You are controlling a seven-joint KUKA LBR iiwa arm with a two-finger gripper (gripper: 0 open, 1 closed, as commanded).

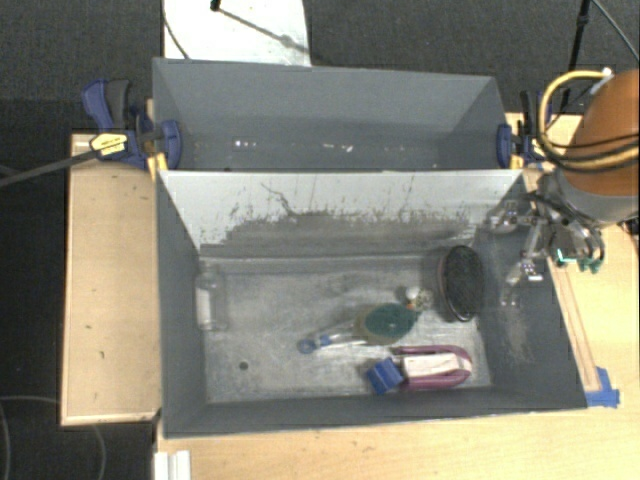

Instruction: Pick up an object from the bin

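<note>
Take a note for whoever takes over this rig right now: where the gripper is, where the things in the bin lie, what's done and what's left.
Gripper: up over the right wall of the bin, and nothing is seen in it.
Nearest thing: dark oval brush, on the right side of the floor.
Further left: green round piece at mid-floor, purple-and-white pack by the front wall, small clear thing at far left.
Done: nothing has been picked; everything lies on the floor.
Left: go down onto one thing, probably the brush, grip it and lift it out.
</note>
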